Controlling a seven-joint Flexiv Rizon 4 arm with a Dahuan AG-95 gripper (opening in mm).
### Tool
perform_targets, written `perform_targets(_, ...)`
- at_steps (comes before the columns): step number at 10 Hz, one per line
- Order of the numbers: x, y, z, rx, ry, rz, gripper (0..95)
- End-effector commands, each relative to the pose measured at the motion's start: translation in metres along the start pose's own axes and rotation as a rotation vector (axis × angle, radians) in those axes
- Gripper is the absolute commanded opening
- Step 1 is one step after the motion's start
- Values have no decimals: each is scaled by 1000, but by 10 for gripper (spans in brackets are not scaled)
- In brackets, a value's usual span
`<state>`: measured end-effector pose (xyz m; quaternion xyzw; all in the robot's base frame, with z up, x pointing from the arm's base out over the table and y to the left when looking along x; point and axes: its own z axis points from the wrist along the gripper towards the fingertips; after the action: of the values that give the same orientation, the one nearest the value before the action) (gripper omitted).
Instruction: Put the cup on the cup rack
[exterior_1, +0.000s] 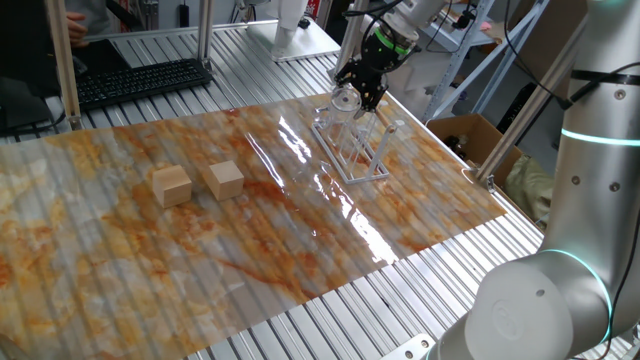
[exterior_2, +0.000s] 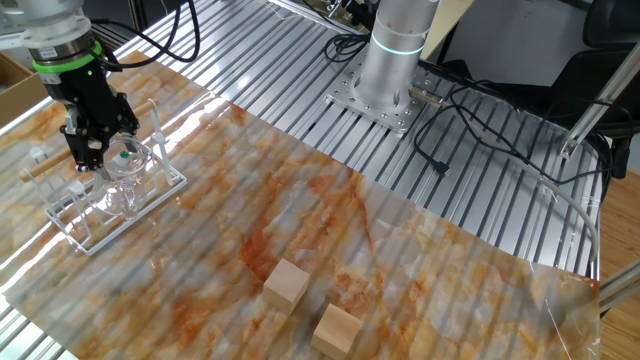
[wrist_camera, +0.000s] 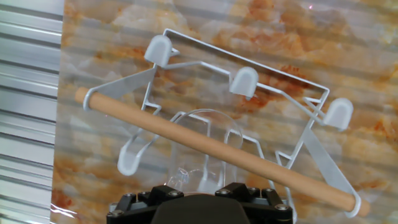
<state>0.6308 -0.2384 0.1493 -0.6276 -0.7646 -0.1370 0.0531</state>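
The clear cup (exterior_2: 124, 170) sits upside down on the white cup rack (exterior_2: 95, 228); the gripper (exterior_2: 93, 150) stands released above it, no writing seen.

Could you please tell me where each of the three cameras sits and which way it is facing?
One fixed view: high beside the arm's grey joint, looking across the marbled sheet at the cup rack and end effector.
The other fixed view: high on the opposite side, facing the arm's bolted base, two wooden cubes nearest.
Hand view: on the hand, looking steeply down at the rack's wooden bar; only the end effector's black body shows.
All share the rack and the cup.
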Motion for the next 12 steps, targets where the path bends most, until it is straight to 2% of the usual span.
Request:
perform_targets(1, 0, 0, 0, 1, -6, -8, 950)
perform_targets(4, 0, 0, 0, 8, -16, -32, 950)
perform_targets(5, 4, 0, -1, 27, -21, -71, 950)
perform_targets(6, 12, 0, -5, 62, -49, -103, 950)
perform_targets(7, 16, 0, -6, 69, -57, -117, 950)
perform_targets(8, 28, -1, -13, 94, -61, -166, 950)
perform_targets(9, 35, -2, -16, 108, -70, -201, 950)
perform_targets(10, 47, -6, -22, 119, -69, -272, 760)
perform_targets(11, 58, -10, -27, 147, -70, -367, 570)
perform_targets(12, 69, -15, -32, 181, -72, -449, 570)
